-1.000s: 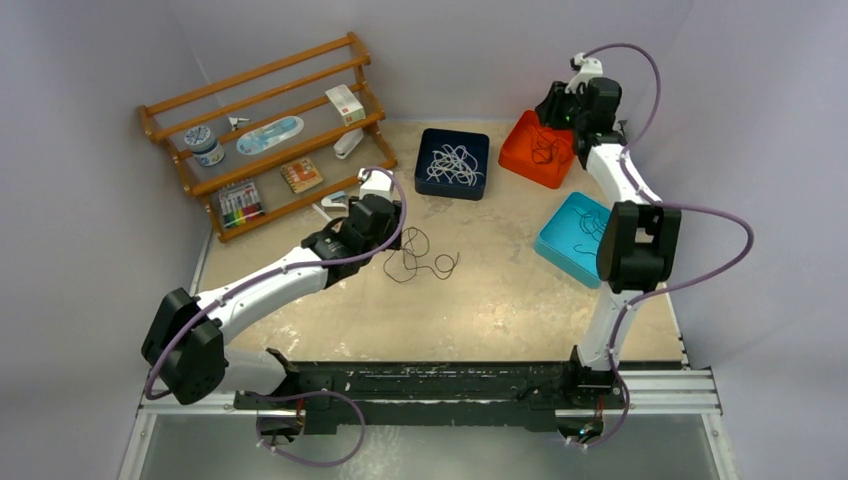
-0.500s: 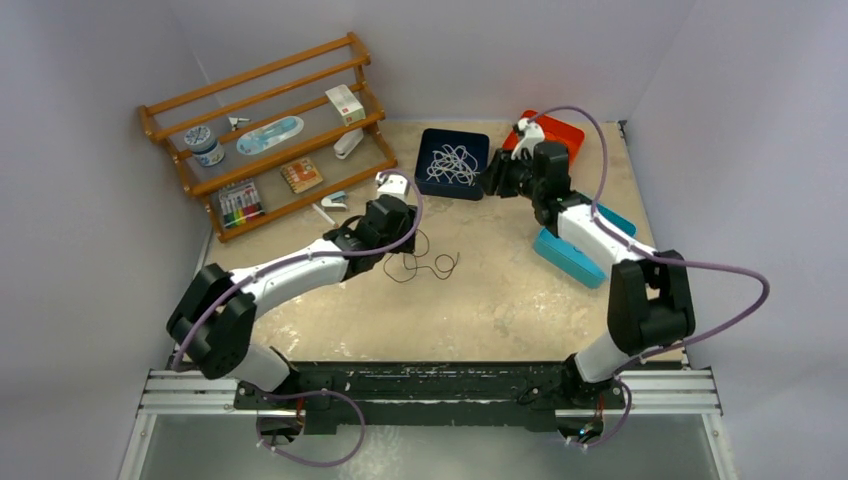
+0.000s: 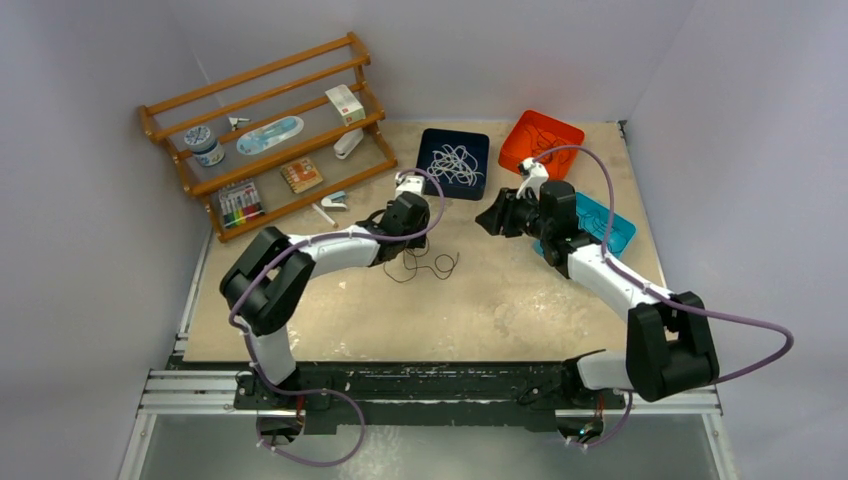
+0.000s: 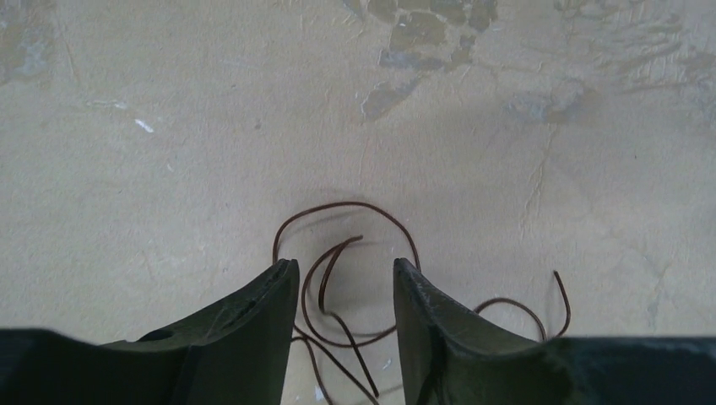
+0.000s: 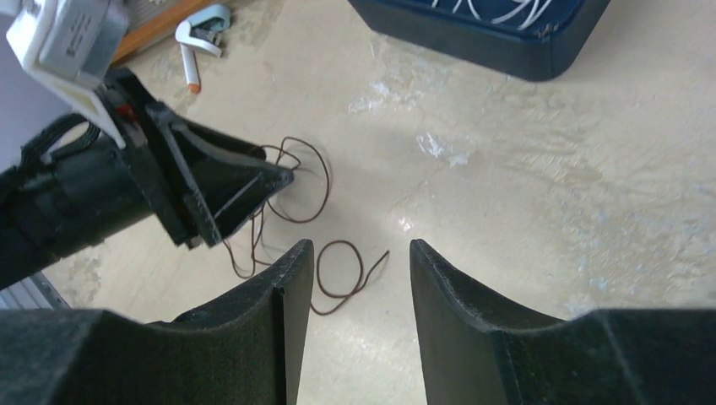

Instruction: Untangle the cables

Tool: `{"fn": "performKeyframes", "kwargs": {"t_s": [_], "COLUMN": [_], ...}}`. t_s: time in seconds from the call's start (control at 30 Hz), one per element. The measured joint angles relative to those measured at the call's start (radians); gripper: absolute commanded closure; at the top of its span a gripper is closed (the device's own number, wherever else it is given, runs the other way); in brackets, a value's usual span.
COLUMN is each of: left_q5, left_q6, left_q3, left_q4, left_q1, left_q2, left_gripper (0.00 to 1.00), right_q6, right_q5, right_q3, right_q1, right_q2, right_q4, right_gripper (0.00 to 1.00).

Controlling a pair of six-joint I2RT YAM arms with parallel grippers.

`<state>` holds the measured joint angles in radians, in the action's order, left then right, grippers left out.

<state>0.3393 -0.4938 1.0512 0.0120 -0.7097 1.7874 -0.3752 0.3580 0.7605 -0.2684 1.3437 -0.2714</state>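
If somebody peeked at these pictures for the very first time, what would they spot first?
Probably the two robot arms meeting over the middle of the table. The left gripper is open right above a thin brown cable curled there, and the right gripper is open and pointing at it. Next come the bright trays at the back, a navy tray full of white cables and an orange tray beside it.

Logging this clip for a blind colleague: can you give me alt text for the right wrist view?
The right gripper, open, points at a thin dark brown cable lying in loose loops on the beige table. The left gripper extends in from the left over its far loops; a navy tray of white cables sits at the top edge.
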Motion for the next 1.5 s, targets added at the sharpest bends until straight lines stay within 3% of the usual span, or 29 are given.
{"fn": "performKeyframes", "kwargs": {"t_s": [0.43, 0.63, 0.73, 0.93, 1.17, 1.5], "left_q5": [0.014, 0.033, 0.036, -0.005, -0.077, -0.153], "left_q6": [0.024, 0.053, 0.069, 0.086, 0.094, 0.097], "left_q3": [0.045, 0.061, 0.061, 0.063, 0.090, 0.140], "left_q4": [0.005, 0.056, 0.095, 0.136, 0.154, 0.207], "left_q1": [0.007, 0.002, -0.006, -0.024, -0.026, -0.026], "left_q2": [0.053, 0.041, 0.002, -0.167, -0.335, -0.396], "left_gripper": [0.99, 1.00, 1.00, 1.00, 1.00, 1.00], "right_q6": [-0.007, -0.012, -0.029, -0.069, -0.082, -0.150], "right_q5": [0.004, -0.005, -0.002, 0.039, 0.127, 0.184], "right_q3": [-0.039, -0.066, -0.106, -0.159, -0.158, -0.084], "right_q1": [0.000, 0.000, 0.000, -0.010, -0.060, -0.149], "right_q2": [-0.005, -0.005, -0.005, -0.006, -0.008, 0.119], "right_q4": [-0.008, -0.060, -0.105, -0.217, -0.384, -0.534], "right_gripper": [0.50, 0.48, 0.33, 0.25, 0.24, 0.25]}}
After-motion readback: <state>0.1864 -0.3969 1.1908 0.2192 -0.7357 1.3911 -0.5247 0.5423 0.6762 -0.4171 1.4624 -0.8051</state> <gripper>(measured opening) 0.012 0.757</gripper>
